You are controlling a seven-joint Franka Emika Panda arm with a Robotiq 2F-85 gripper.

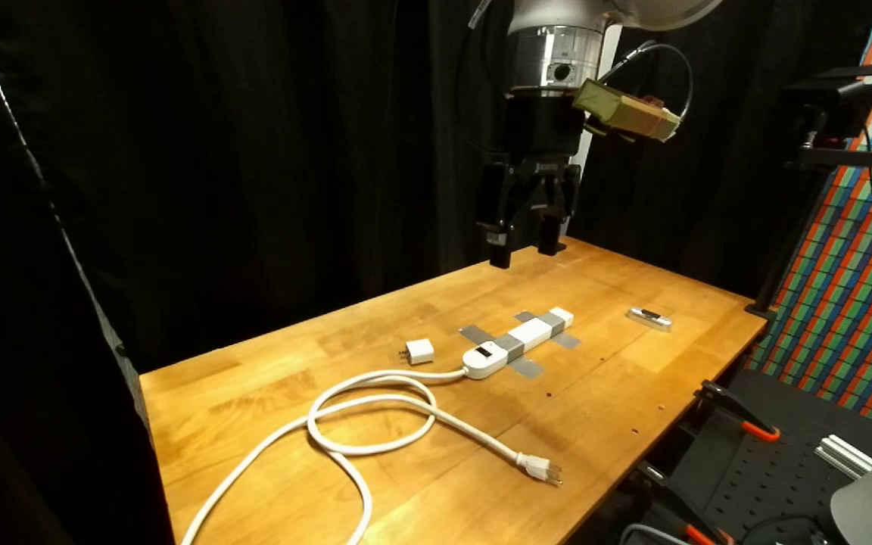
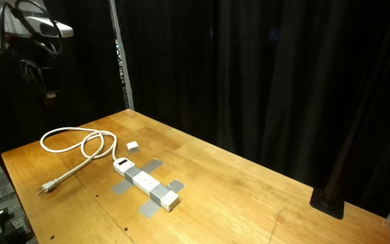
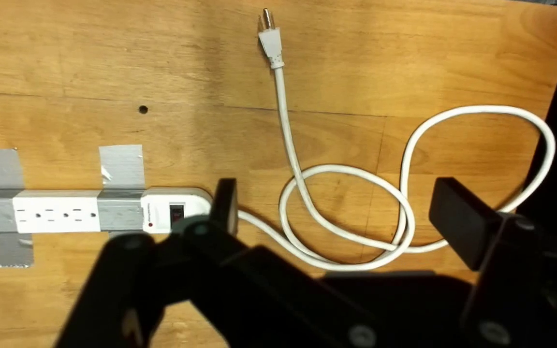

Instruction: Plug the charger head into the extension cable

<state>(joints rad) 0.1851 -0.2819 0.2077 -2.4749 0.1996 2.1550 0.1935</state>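
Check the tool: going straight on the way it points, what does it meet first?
Pointing down, the open tool would probably meet the extension cable's plug-end cord first, or the tabletop beside it. Nothing shows in between; depth leaves the exact spot unclear.

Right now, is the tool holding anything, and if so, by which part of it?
Nothing is held: the tool is open above the table, its jaws apart, and the charger head lies untouched on the wood.
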